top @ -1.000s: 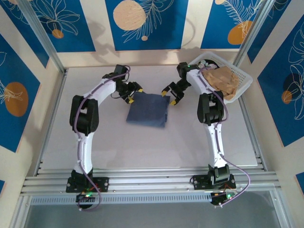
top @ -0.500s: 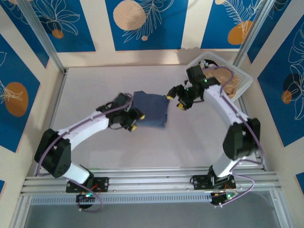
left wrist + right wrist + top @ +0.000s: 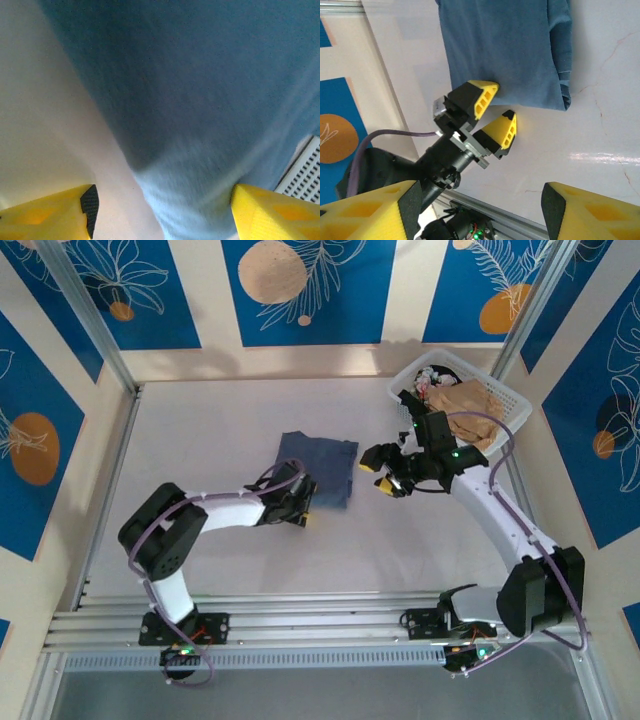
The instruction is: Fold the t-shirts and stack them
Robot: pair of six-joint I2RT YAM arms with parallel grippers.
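Left fingers [image 3: 485, 97] stand apart at the near-left corner of the folded slate-blue t-shirt [image 3: 318, 468], which lies flat on the bench [image 3: 200, 420]. In the left wrist view the shirt's edge reaches into the gap between the two yellow tips, but they are not pressed onto it, so nothing is gripped. Seen from the right wrist, one tip sits against the fabric's hem and the other over bare bench just beside it. Right fingers [image 3: 590, 212] are likewise spread with nothing between them, just off the shirt's right edge and across the fabric from the left pair. Beyond the right fingers, toward the far right corner, a white lattice basket [image 3: 512, 412] holds a crumpled tan garment [image 3: 470, 405], well apart from the blue shirt
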